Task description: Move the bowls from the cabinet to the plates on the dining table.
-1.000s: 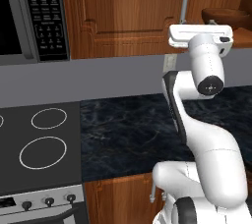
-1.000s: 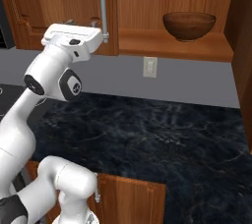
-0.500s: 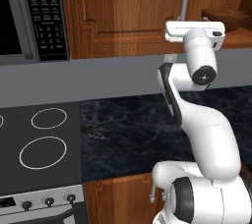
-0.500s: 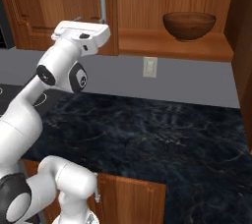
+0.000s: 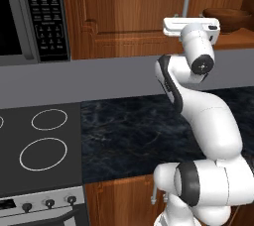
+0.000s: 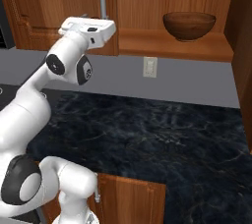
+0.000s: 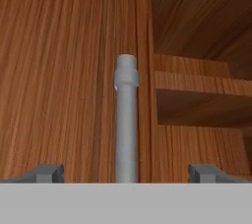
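Claw [image 7: 126, 171] was spread wide, empty, lined up on the cabinet [image 6: 49, 16] handle [image 7: 126, 120]. Brown bowl [image 6: 189, 25] sat on the open shelf [image 6: 172, 46], well to the right. Looked rigid, glossy, probably slippery; grip its rim, one finger inside.

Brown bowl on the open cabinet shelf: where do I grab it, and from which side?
Grip the brown bowl by its rim, one finger inside and one outside. It sits upright and open-topped on the shelf. Come from the room-facing front, angled slightly down; the cabinet's top likely blocks a straight-down approach. The claw is open wide.
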Tool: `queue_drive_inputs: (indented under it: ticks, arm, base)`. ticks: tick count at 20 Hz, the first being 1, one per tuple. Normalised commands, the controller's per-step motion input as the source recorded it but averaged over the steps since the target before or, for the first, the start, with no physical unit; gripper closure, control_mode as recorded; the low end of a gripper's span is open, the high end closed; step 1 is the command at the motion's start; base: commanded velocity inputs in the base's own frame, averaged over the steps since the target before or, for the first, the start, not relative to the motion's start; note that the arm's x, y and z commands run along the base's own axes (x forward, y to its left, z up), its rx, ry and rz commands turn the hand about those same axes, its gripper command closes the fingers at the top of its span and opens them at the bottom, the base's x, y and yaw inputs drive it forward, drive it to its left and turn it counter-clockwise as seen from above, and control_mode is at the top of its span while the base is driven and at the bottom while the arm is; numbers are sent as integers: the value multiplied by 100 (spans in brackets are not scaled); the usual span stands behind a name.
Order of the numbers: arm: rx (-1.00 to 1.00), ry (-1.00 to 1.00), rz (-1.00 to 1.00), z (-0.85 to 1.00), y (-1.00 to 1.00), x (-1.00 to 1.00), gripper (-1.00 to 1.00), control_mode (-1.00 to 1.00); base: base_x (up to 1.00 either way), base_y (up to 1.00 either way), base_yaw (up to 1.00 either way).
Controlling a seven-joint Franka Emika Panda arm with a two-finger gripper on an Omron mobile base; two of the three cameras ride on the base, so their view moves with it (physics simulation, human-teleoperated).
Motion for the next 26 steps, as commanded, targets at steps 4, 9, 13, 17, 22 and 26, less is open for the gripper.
queue_drive_inputs:
  ticks: [4,9,13,17,22,26]
  arm:
    - [1,3,6,0,-15,30,-100,-100]
    - [1,1,5,0,-12,29,-100,-100]
    - [1,0,6,0,-6,29,-100,-100]
    - [1,0,5,0,-2,26,-100,-100]
    - [0,0,5,0,-3,26,-100,-100]
    - [0,-2,4,0,-1,23,100,-100]
  base:
    - [0,0,0]
    - [0,0,0]
    - [0,0,0]
    - [0,0,0]
    - [0,0,0]
    - [0,0,0]
